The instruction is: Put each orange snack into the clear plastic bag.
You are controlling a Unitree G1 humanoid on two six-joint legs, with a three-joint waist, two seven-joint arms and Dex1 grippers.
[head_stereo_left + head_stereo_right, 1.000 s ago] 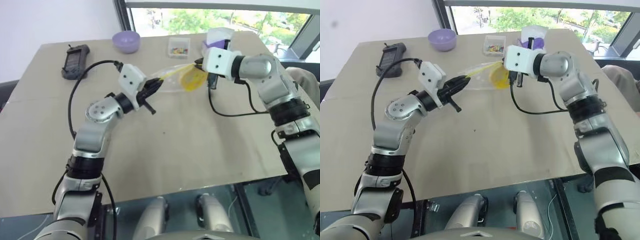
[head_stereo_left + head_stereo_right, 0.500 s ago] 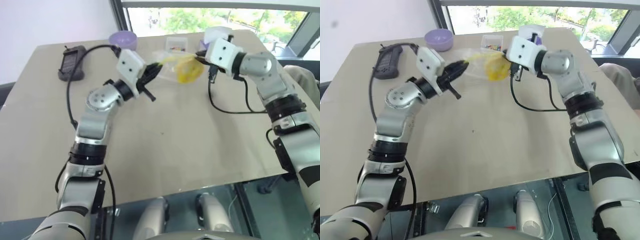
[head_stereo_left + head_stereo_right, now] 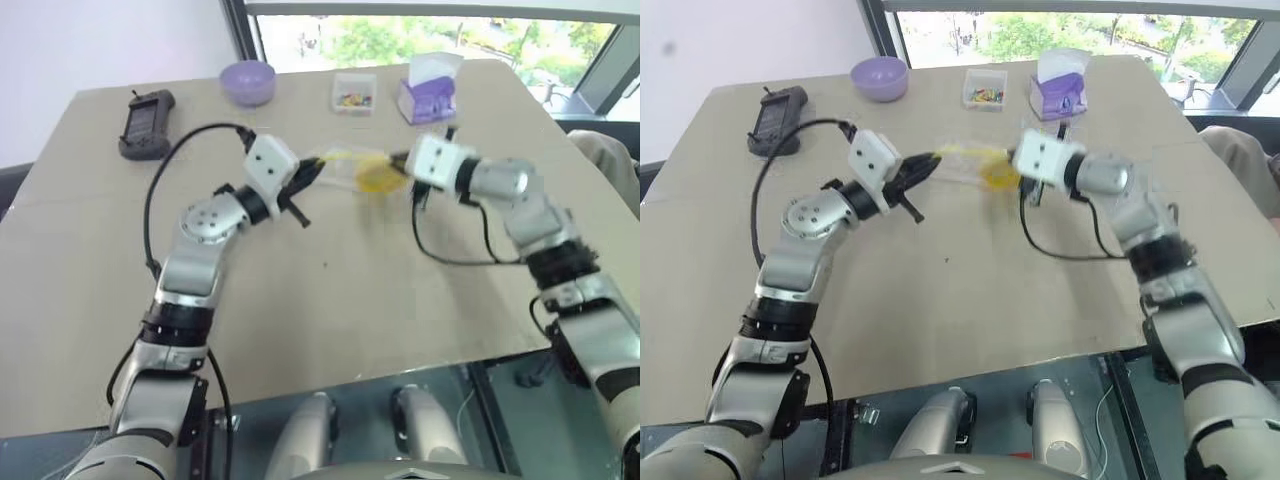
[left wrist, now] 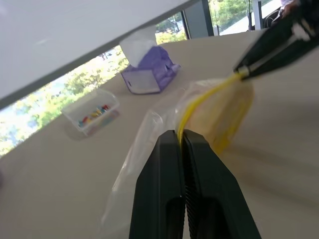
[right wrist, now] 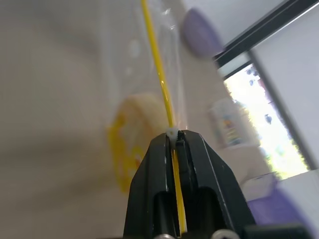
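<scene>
Nearer the table [image 3: 330, 290] now: clear plastic bag [image 3: 345, 168]

The orange snack [image 3: 378, 176] sits in the clear plastic bag [image 3: 345, 168], between left pincer [image 3: 315, 168] and right pincer [image 3: 398, 160].

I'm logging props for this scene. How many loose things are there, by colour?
Purple: 2, bowl and tissue box
Orange: 1, snack
Clear: 2, bag and candy box
Black: 1, handheld device
Total: 6
</scene>
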